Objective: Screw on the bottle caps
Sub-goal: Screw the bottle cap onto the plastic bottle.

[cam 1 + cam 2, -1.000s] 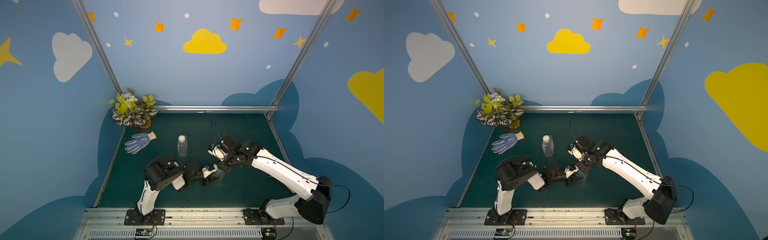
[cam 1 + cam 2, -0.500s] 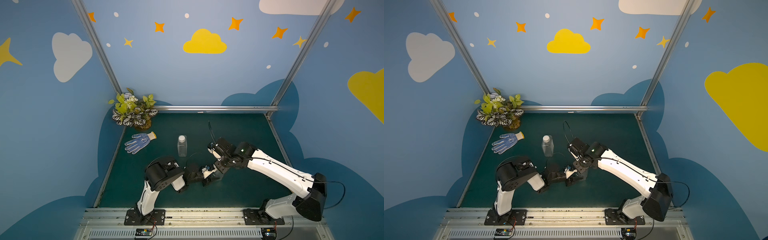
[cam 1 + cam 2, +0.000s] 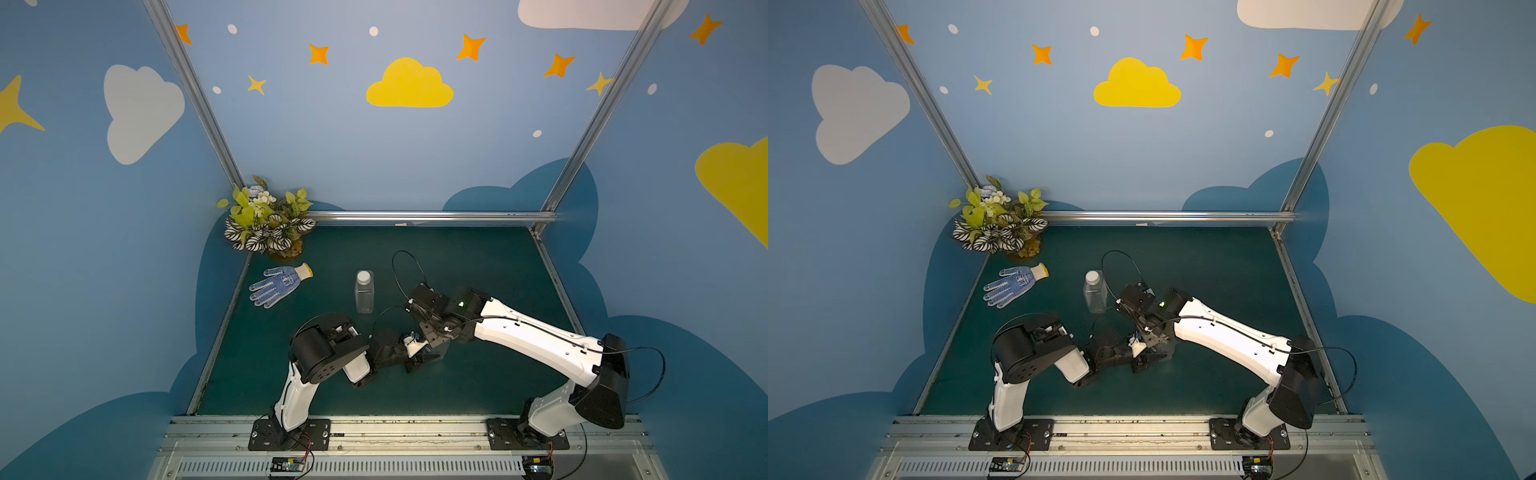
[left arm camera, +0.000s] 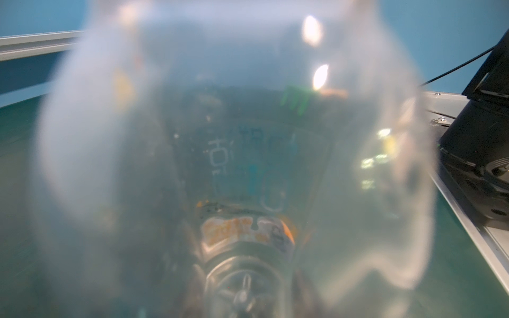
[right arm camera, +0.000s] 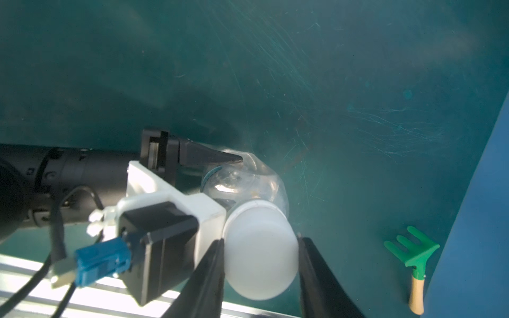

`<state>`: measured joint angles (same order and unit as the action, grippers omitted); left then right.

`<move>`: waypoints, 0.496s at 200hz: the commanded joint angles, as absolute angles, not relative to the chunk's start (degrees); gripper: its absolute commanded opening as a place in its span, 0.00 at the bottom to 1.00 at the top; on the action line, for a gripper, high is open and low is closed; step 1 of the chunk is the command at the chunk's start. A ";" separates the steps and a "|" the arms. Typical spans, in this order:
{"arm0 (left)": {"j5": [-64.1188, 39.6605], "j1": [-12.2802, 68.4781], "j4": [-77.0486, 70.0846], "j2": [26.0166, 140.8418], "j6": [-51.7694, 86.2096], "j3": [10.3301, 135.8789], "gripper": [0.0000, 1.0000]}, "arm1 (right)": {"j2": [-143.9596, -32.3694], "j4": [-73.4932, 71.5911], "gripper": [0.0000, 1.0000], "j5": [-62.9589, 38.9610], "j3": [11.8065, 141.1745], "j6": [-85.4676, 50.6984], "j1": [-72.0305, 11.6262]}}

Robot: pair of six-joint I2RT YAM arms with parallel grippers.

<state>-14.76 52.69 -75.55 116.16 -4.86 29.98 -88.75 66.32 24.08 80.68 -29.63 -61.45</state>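
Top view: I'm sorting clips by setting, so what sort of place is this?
Probably a robot test cell, not a home: left arm and right arm bolted to a rail, a green mat, and walls painted with clouds and stars.

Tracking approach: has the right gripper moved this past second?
Yes. The right gripper shifted leftward: now closer to the rectangular clear plastic bottle, still to the right of it.

top views: even, sharp | left wrist: bottle blurred, glare spots
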 commanded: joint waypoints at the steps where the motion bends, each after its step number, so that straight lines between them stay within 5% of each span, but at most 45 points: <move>1: -12.21 52.82 -75.85 114.87 -8.57 29.40 0.49 | -92.57 66.78 0.13 24.06 77.89 -32.78 -61.78; 99: -13.25 52.82 -77.24 115.40 -8.17 28.92 0.49 | -86.62 59.53 0.34 21.25 72.37 -29.47 -61.00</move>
<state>-14.31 52.84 -75.85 116.14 -4.71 29.85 -84.49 60.77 24.99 75.55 -30.57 -61.91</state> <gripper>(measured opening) 0.495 0.411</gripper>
